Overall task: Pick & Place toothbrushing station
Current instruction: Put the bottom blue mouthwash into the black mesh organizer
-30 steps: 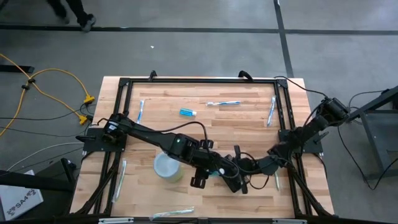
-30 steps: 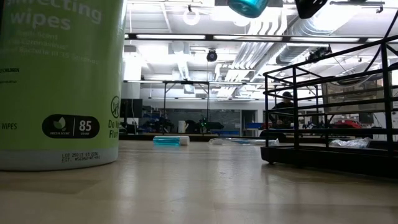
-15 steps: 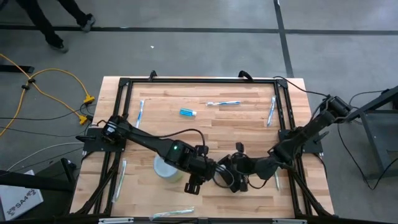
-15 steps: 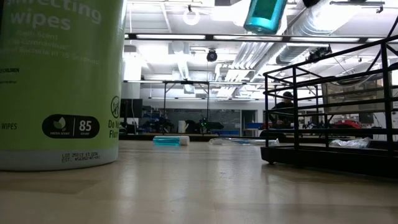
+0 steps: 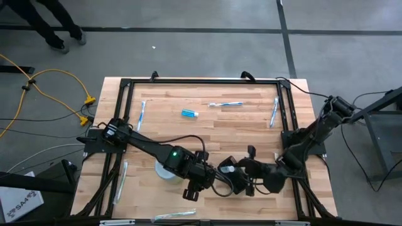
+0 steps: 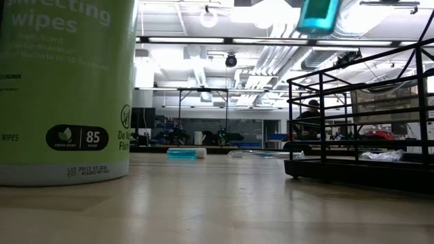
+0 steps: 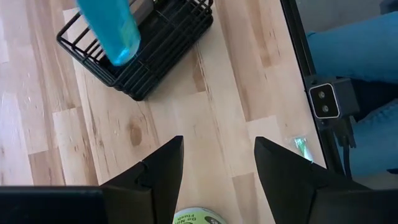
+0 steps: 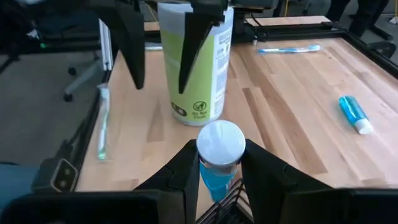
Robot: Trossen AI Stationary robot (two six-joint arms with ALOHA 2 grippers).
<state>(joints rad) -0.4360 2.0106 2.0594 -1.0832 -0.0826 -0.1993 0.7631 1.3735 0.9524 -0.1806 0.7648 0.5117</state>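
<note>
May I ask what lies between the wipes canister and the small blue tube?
Bare wood only between wipes canister and blue tube, as the right wrist view shows.

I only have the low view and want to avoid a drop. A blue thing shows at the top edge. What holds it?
Observer: The right gripper is shut on it. It is a blue bottle with a white cap.
Operator: Is the left gripper helping?
Observer: No. The left gripper hangs open and empty above bare table.
Operator: What lies under the bottle?
Observer: In the left wrist view the bottle shows over a black wire basket that stands on the table.
</note>
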